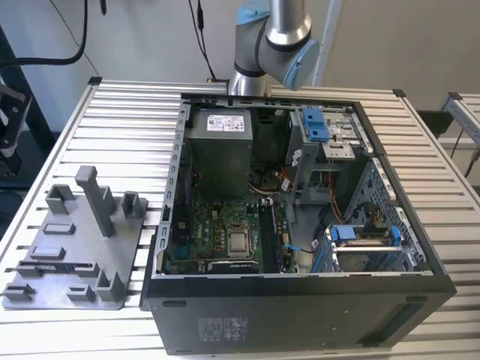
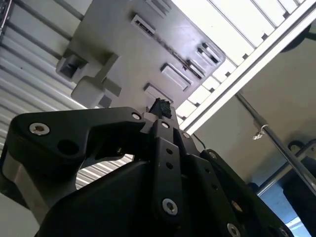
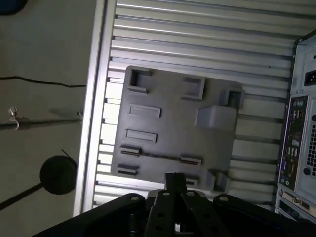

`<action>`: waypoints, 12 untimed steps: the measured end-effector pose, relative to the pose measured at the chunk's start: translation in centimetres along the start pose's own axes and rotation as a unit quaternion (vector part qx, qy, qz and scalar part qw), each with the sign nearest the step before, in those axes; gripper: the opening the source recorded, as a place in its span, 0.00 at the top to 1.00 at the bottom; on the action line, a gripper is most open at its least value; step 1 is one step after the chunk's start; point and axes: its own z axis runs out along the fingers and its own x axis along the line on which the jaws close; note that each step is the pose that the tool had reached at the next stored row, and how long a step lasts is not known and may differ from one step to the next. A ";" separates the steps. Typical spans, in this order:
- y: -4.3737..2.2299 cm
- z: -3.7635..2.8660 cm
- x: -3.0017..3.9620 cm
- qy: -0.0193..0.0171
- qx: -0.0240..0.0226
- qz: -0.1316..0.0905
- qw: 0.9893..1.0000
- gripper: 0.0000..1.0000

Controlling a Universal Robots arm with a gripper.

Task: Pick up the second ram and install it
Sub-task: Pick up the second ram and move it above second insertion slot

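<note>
Second ram (image 3: 160,157) edge-on on grey fixture (image 3: 173,131), closed end effector (image 3: 175,181) well above it

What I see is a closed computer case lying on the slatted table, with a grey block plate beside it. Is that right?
Not quite. The computer case is open, not closed: the exterior view looks straight in at its motherboard. The rest holds: it lies on the slatted table, with the grey block plate beside it.
</note>
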 end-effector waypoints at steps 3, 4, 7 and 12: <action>0.00 0.00 0.00 0.001 0.000 -0.015 1.000 0.89; 0.00 0.00 0.00 0.001 0.000 -0.020 1.000 0.89; 0.00 0.00 0.00 0.002 0.000 -0.034 0.999 0.89; 0.00 0.00 0.00 0.003 0.001 -0.059 0.998 0.89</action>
